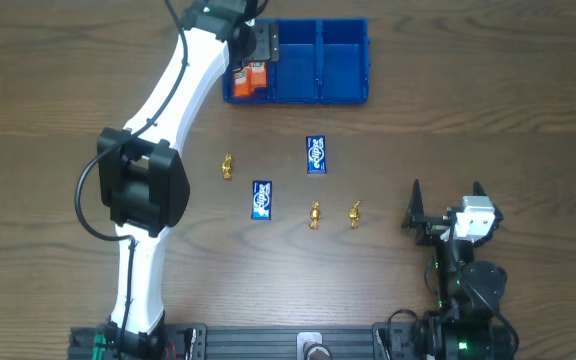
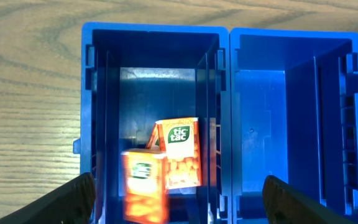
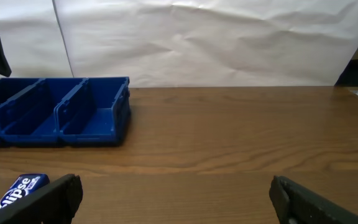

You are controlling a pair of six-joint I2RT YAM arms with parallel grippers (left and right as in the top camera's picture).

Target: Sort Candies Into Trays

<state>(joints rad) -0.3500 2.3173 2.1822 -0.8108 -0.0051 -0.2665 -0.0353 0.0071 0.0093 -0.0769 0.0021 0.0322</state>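
Note:
The blue three-compartment tray (image 1: 298, 100) stands at the back of the table. My left gripper (image 1: 258, 45) hangs open over its leftmost compartment (image 2: 148, 87). Three orange candy boxes lie in that compartment: one sharp (image 2: 180, 152), one partly hidden behind it, one blurred (image 2: 145, 186) beside them, between my spread fingers. On the table in front of the tray lie two blue candy packets (image 1: 316, 155) (image 1: 261, 200) and three gold-wrapped candies (image 1: 228, 166) (image 1: 315, 215) (image 1: 354, 213). My right gripper (image 1: 446, 200) stands open near the table's front right, holding nothing.
The tray's middle and right compartments (image 2: 272, 124) hold nothing. In the right wrist view the tray (image 3: 92, 118) sits far off with a blue packet (image 3: 20, 190) close by. A white sheet (image 3: 216, 43) backs the table. Bare wood spreads to the right of the candies.

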